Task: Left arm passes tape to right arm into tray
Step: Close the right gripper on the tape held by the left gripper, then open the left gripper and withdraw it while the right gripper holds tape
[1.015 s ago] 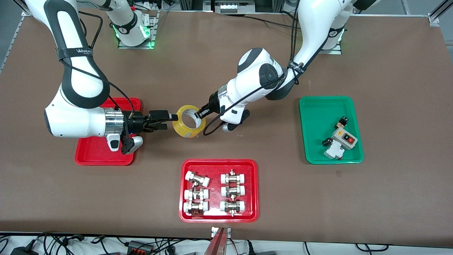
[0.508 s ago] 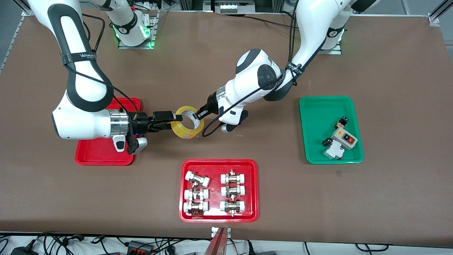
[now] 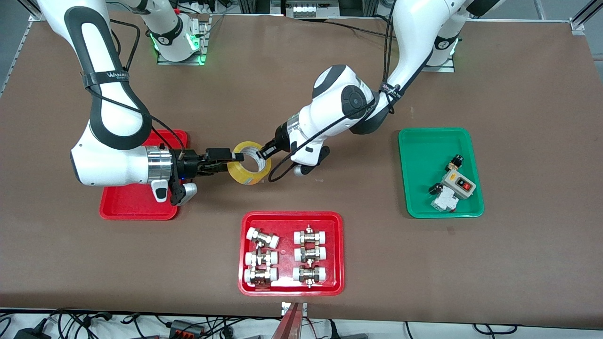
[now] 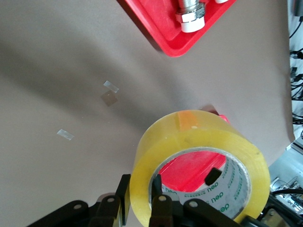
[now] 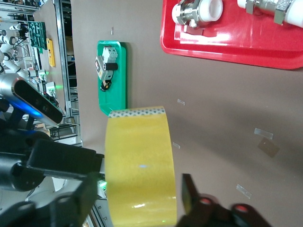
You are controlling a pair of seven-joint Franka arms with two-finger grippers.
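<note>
The yellow tape (image 3: 248,162) is held up over the table between the two hands. My left gripper (image 3: 264,151) is shut on the roll's wall, one finger inside the core and one outside, as the left wrist view shows (image 4: 141,182) on the tape (image 4: 189,137). My right gripper (image 3: 231,160) is open with its fingers astride the roll's width; in the right wrist view (image 5: 139,189) a gap shows between one finger and the tape (image 5: 139,161). The plain red tray (image 3: 127,207) lies under the right arm's wrist.
A red tray with white-capped metal fittings (image 3: 291,254) lies nearer the front camera than the tape. A green tray (image 3: 440,172) with switch parts lies toward the left arm's end. Small tape scraps (image 4: 110,92) lie on the brown table.
My right gripper has moved slightly toward the left arm, its fingers still astride the tape. The left arm and tape shifted slightly toward it.
</note>
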